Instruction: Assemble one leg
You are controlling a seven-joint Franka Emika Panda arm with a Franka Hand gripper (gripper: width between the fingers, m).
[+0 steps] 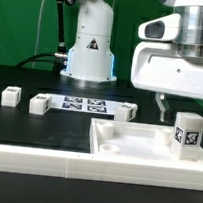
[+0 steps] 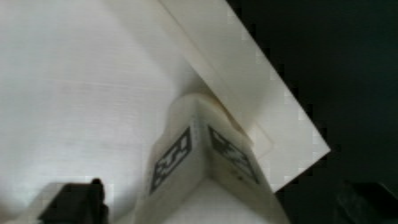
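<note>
Looking at a black table [image 1: 27, 127] with a big white square plastic tabletop [image 1: 145, 146] along its near edge, toward the exterior view's right. Behind that, a thin flat white marker board [image 1: 84, 105] around the middle of the table. Then the white two-finger gripper [image 1: 175, 105], hovering over the tabletop's near right corner. Jaws apparently spread wide and pinching nothing: two dark fingers [image 2: 71, 205] in the wrist view, one off to each side and touching nothing.

Now the small white rectangular plastic leg [image 1: 190, 135] with square black-and-white tags: upright at the tabletop's near corner on the exterior view's right, hugging that corner's edges in the wrist view too [image 2: 205, 160]. Can't tell about seating depth in the socket. Three spare white tagged posts [image 1: 39, 105] in a row with the marker board, none touching the tabletop.

Guessing at a grab-and-seat step here. So: centre the jaws over the leg first, drop straight down, close on two flat opposite sides rather than across corners. Keep it dead vertical while pressing or twisting, no sideways shove so close to the edge. Probably best to let go only once snug.
</note>
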